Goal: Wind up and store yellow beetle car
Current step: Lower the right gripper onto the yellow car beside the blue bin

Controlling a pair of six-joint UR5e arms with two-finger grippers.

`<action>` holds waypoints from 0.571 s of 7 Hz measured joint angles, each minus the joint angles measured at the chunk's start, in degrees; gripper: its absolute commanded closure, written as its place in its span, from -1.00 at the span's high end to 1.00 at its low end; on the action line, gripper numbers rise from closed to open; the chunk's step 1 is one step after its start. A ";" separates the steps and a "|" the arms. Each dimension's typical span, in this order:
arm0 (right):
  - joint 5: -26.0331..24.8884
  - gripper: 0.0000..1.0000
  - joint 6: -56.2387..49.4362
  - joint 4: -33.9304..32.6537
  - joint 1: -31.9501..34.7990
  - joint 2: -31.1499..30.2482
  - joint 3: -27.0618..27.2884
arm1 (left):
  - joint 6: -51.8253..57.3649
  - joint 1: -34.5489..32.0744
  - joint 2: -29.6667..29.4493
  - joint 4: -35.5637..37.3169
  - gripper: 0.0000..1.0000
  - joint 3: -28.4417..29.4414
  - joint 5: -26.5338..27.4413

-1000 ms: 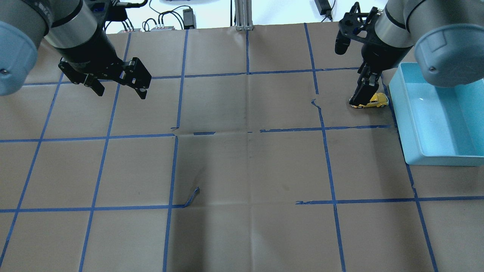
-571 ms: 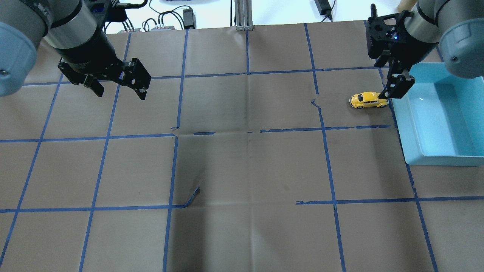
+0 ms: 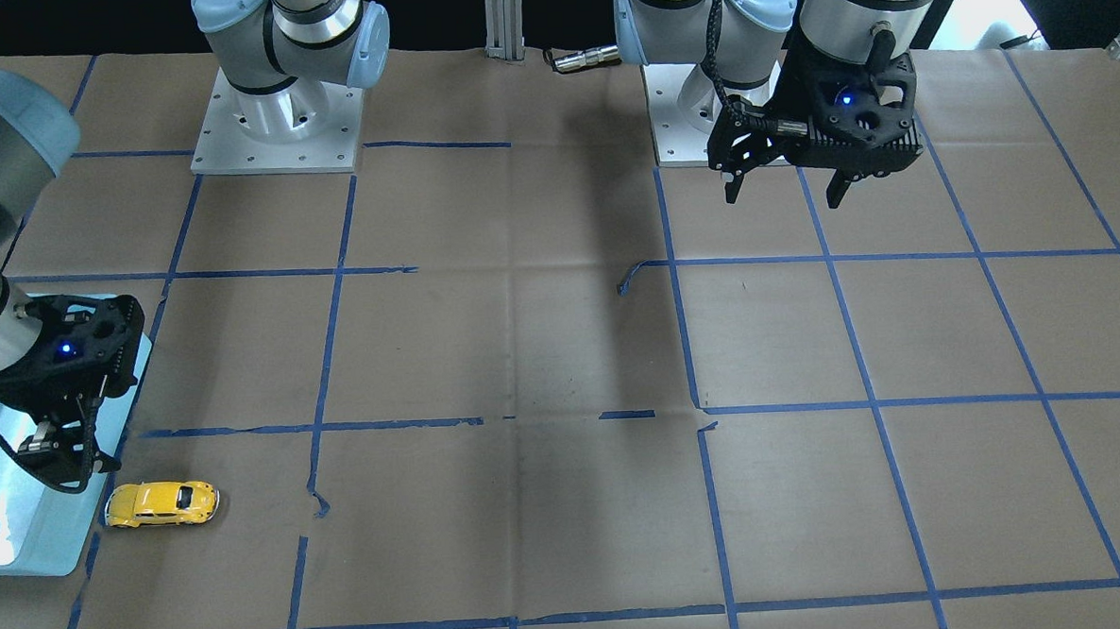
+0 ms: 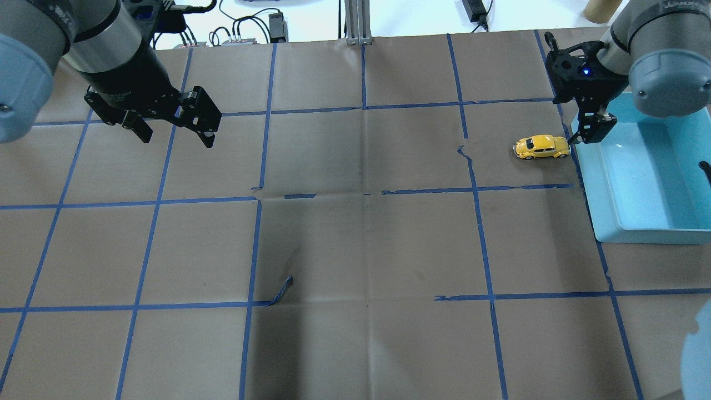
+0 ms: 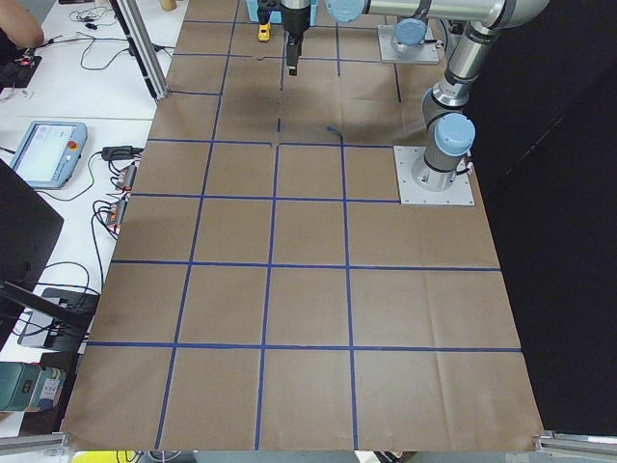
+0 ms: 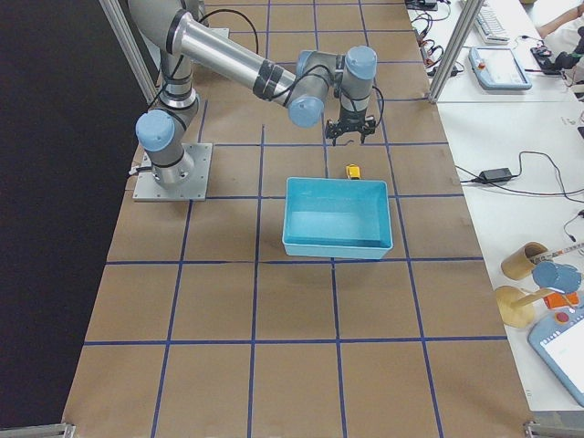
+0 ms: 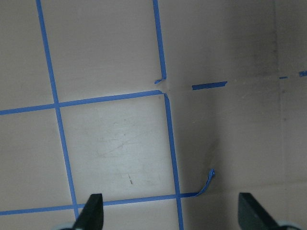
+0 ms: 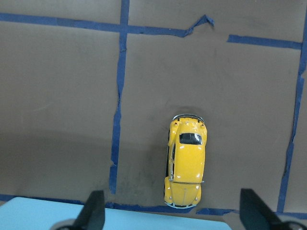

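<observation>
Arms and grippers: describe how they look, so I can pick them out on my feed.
The left arm and right arm are silver-grey tubes with pale blue joint caps. The left gripper and right gripper are matte black and angular, each with two thin fingers and a small blue light on its housing. A black cable runs down the left wrist.

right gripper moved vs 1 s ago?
Yes. The right gripper overlapped the yellow beetle car in the overhead view. In the overhead view it has shifted right, off the car, to the left rim of the blue bin.
</observation>
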 measured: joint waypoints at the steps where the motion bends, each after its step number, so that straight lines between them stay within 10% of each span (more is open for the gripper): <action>1: -0.09 1.00 -0.73 -1.20 -0.60 1.74 -0.01 | 0.00 0.00 0.01 0.00 1.00 0.00 0.03; 4: -0.06 1.00 0.04 -2.58 -0.92 6.45 -0.96 | 0.00 0.00 0.02 0.00 1.00 0.01 0.09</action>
